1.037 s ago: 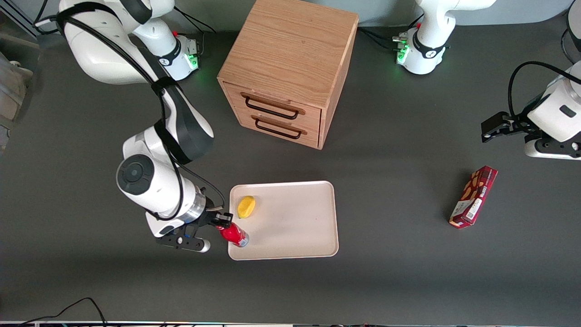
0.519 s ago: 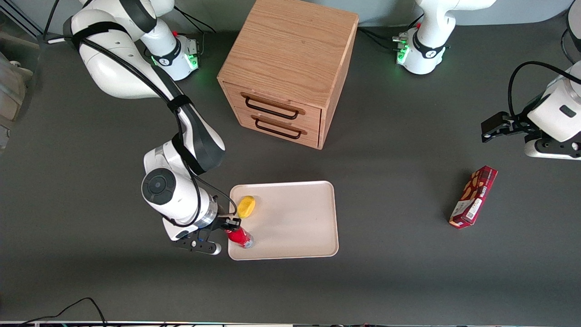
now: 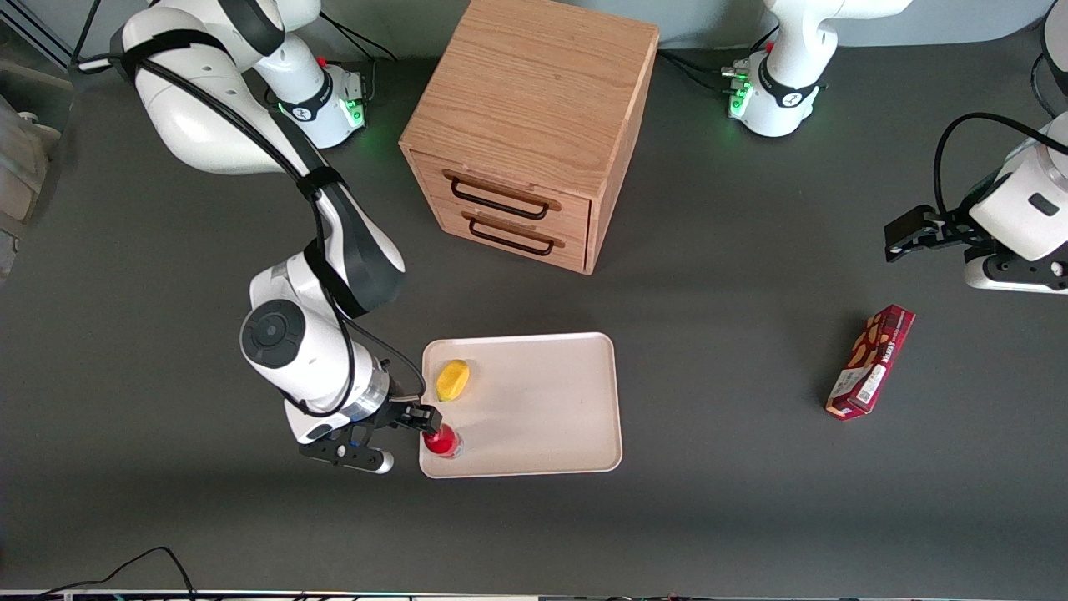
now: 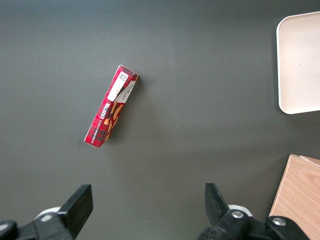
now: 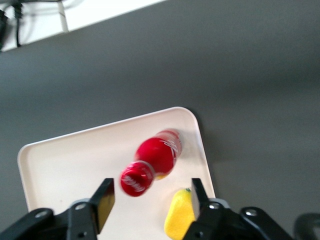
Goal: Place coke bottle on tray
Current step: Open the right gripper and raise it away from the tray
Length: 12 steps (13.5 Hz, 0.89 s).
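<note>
Compared with a second ago, the coke bottle (image 3: 442, 441) is still standing nearly upright inside the cream tray (image 3: 542, 401), in the corner nearest the front camera at the working arm's end. The gripper (image 3: 425, 417) sits just above the bottle; in the wrist view its fingers (image 5: 104, 197) stand spread with the red cap (image 5: 136, 178) loose between them, so the bottle looks released. A straight vertical retreat seems best, avoiding the cap and the lemon (image 3: 453, 380) close by. Toward the parked arm lies a snack box (image 3: 870, 361), well apart.
</note>
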Available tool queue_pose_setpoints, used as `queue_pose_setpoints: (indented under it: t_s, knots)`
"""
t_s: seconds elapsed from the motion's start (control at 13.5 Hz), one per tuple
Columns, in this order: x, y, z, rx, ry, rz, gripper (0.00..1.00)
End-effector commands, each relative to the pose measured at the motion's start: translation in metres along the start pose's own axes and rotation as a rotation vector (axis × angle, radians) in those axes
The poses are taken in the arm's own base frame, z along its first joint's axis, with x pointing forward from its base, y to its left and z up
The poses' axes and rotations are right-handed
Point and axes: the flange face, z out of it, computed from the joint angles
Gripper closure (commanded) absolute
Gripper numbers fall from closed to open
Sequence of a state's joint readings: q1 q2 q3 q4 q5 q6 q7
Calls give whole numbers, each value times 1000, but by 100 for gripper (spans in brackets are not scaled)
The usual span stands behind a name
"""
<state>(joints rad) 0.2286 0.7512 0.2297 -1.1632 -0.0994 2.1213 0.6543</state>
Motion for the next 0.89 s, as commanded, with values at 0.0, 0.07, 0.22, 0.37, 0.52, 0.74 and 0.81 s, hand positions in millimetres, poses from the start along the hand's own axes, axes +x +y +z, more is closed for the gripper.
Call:
queue_pose_setpoints:
  t_s: [0.0,0.07,0.22,0.37,0.52,0.74,0.81]
  knots:
    - [-1,-9,-73,19,79,4,0]
    - [-5,-10,-103,10,89,-7,0]
    - [-15,-1,-169,-31,72,-5,0]
    - [-28,25,-230,-102,39,12,0]
    - [-41,59,-280,-156,-9,-10,0]
    - [-62,103,-332,-195,-21,-42,0]
    - [-70,115,-340,-195,-14,-49,0]
